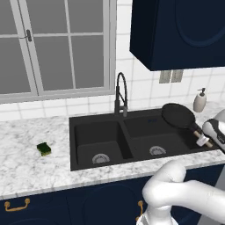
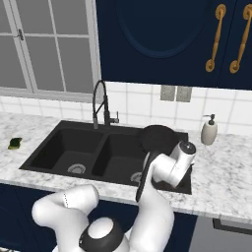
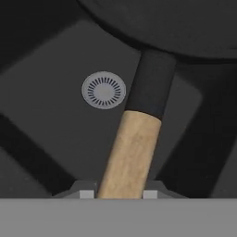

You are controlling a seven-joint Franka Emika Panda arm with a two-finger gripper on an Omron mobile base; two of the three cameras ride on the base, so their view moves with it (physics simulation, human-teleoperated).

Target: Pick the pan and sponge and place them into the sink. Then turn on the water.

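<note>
The black pan (image 1: 177, 115) hangs tilted over the right basin of the black sink (image 1: 102, 131), near its back right corner. My gripper (image 1: 202, 140) is shut on the pan's wooden handle (image 3: 132, 152), which runs up between the two fingertips (image 3: 86, 194) in the hand view. The right basin's drain (image 3: 103, 90) lies below the handle. From the right base view the pan (image 2: 157, 138) sits just behind my wrist. The green sponge (image 1: 43, 149) lies on the marble counter left of the sink, far from the gripper. No water is in view at the faucet (image 1: 120, 94).
A white soap dispenser (image 1: 200, 101) stands on the counter behind and right of the pan. The tall faucet rises behind the sink's centre divider. Dark upper cabinets (image 1: 180, 30) hang above the right side, and a window (image 1: 52, 44) fills the back left.
</note>
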